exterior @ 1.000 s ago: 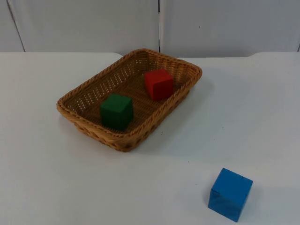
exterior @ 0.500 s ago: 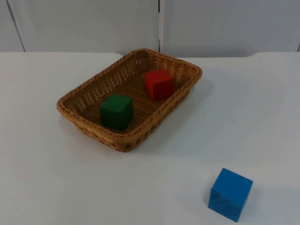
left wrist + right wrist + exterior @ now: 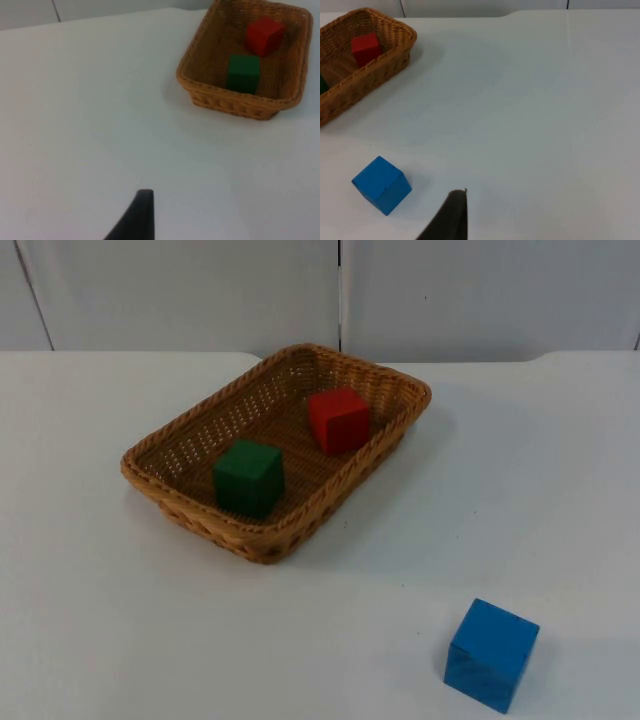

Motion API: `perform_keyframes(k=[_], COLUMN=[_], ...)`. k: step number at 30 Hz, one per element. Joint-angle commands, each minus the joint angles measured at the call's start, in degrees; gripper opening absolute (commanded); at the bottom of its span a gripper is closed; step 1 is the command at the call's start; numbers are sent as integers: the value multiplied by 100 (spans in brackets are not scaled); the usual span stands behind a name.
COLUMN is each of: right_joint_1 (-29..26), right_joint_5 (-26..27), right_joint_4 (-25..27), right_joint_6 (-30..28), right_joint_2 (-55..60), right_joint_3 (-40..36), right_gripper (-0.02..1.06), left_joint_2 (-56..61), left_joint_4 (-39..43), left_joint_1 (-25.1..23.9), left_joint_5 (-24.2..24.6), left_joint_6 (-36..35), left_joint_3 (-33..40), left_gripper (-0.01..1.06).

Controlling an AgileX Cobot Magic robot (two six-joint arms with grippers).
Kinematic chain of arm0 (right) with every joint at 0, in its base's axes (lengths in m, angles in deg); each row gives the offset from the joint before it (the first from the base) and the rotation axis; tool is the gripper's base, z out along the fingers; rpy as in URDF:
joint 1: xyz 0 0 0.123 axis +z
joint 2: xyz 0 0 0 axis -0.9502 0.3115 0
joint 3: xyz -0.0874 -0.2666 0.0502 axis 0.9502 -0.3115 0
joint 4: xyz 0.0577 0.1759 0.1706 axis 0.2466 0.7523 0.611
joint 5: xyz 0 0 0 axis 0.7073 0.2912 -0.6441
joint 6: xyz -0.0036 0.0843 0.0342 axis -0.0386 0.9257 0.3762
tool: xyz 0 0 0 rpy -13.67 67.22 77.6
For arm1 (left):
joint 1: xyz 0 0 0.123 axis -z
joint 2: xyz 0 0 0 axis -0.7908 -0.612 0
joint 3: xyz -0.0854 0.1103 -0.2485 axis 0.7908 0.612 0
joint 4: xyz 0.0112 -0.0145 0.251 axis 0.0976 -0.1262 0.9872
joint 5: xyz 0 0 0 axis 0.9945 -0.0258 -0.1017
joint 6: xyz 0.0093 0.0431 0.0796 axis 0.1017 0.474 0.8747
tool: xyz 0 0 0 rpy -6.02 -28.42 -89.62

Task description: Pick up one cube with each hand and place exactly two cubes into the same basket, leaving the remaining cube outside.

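Wicker is what the basket [image 3: 276,451] is woven from, and in the top view it is seen on the white table [image 3: 120,620] with the green cube [image 3: 248,476] and the red cube [image 3: 338,419] resting inside it, apart from one another. The blue cube [image 3: 491,653] is seen on the bare table, well apart from the basket.

In the left wrist view, the left gripper [image 3: 136,220] is shown above the table, with the basket [image 3: 235,102] well ahead of it; the green cube [image 3: 243,73] lies nearer to it than the red cube [image 3: 264,35]. Whether its fingers are open or closed cannot be told.

In the right wrist view, the right gripper [image 3: 449,216] is shown near the blue cube [image 3: 381,184], which is not touched. The basket [image 3: 375,67] with the red cube [image 3: 366,48] lies well beyond. Its finger state cannot be told either.
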State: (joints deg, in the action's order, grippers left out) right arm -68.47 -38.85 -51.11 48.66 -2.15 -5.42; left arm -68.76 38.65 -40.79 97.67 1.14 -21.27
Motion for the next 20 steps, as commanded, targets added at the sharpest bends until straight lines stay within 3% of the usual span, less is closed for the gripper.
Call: perform_keyframes(k=[1, 20], right_joint_1=[-54, -54], right_joint_5=[63, 63], right_joint_4=[-4, -4], right_joint_6=[15, 15], right_joint_2=[-21, -21], right_joint_3=[-13, -13], right_gripper=[105, 105], left_joint_2=[28, 28], left_joint_4=[11, 23], left_joint_1=[-148, -1026], left_joint_5=[-52, -52], left_joint_6=[0, 0], left_joint_3=[27, 27], left_gripper=[105, 105])
